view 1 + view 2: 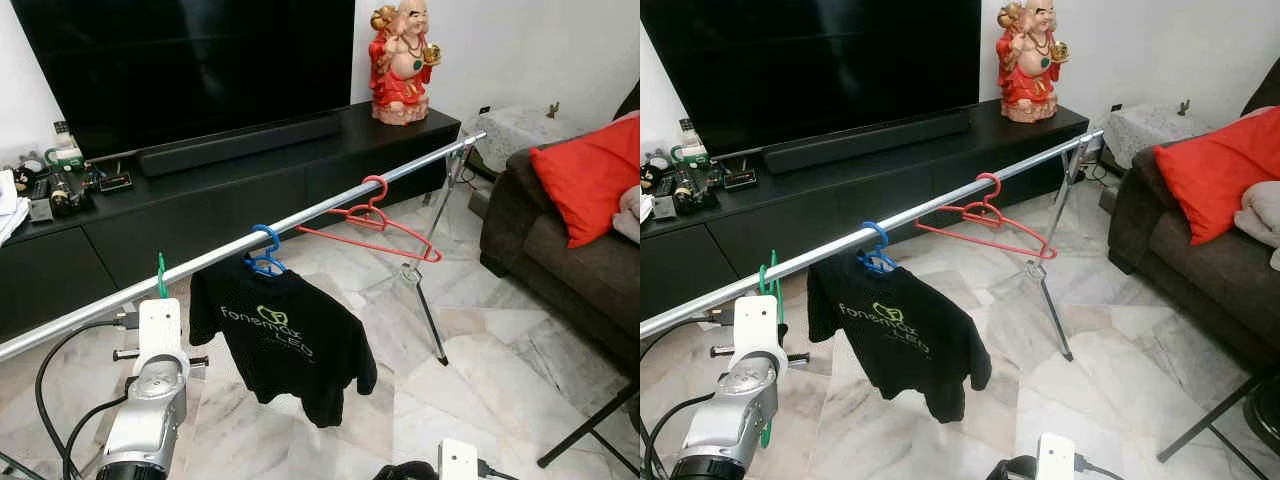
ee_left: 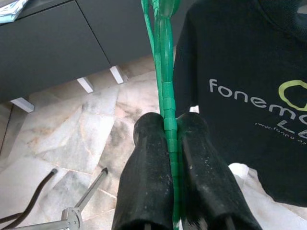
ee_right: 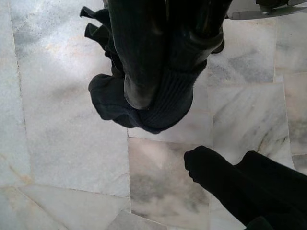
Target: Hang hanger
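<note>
Three hangers on show: we count a green plastic hanger [image 1: 771, 283], a blue plastic hanger [image 1: 265, 252] and a bare red plastic hanger [image 1: 372, 218].
Rail: our long silver metal clothes rail [image 1: 300, 217] runs slantwise in front of the low black TV cabinet [image 1: 200, 205].
Green hanger: its hook sits up at the rail, just left of the blue one, the rest hangs down behind our left wrist.
Left gripper [image 2: 171, 125]: our two black fingers [image 2: 146, 177] are squeezed narrow, pinching the green hanger's stem between them.
Blue hanger: on the rail, carrying the black printed t-shirt [image 1: 283, 336].
Red hanger: further right along the rail, tilted.
Right gripper [image 3: 163, 81]: down low over the pale marble floor [image 3: 57, 143], fingers clamped on a dark navy knitted cloth [image 3: 160, 108].
</note>
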{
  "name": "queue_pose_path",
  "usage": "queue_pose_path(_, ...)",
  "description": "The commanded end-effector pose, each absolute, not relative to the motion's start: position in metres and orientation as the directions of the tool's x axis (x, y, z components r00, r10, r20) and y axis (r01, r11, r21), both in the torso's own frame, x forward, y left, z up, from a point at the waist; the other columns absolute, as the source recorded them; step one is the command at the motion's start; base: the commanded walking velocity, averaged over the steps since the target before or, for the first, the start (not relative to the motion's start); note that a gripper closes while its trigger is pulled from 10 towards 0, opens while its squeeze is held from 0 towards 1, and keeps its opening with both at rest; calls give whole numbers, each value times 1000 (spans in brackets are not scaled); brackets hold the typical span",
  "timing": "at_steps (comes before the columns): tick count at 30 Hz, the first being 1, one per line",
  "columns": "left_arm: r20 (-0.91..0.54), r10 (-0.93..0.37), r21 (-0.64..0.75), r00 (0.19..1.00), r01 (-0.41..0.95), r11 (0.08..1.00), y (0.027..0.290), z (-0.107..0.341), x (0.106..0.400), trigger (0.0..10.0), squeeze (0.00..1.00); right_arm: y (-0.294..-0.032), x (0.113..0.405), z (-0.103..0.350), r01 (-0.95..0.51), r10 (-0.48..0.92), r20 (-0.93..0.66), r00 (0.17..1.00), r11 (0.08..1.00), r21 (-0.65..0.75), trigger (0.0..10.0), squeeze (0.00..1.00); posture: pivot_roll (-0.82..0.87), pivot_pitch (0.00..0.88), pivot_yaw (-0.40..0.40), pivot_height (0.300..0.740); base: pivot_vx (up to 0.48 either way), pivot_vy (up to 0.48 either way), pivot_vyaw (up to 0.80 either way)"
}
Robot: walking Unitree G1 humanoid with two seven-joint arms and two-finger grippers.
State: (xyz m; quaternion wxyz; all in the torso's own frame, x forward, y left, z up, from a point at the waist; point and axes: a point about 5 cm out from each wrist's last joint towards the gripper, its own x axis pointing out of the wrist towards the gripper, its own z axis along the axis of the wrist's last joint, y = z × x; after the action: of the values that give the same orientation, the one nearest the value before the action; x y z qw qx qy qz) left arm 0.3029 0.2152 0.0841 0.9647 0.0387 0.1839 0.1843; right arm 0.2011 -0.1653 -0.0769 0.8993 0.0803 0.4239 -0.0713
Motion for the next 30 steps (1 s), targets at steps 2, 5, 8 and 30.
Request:
queue_pose_path(2, -336, 366, 141, 868, -337, 931, 216, 84, 301, 0, 0, -165, 202, -76, 205, -63, -770, 635, 975, 89, 10000, 0, 132, 0, 51, 740, 0, 0, 0)
queue_pose_path(5, -336, 366, 141, 868, -337, 931, 216, 84, 301, 0, 0, -165, 202, -76, 205, -63, -770, 635, 975, 89, 10000, 0, 132, 0, 51, 740, 0, 0, 0)
queue_pose_path(8, -336, 366, 141, 868, -337, 931, 216, 84, 301, 0, 0, -165, 202, -76, 205, -63, -770, 635, 975, 89, 10000, 0, 132, 0, 51, 740, 0, 0, 0)
queue_pose_path(30, -199, 284, -219, 938, -326, 920, 203, 96, 286, 10000, 0, -169, 198, -78, 196, -64, -778, 625, 978, 76, 10000, 0, 140, 0, 36, 740, 0, 0, 0)
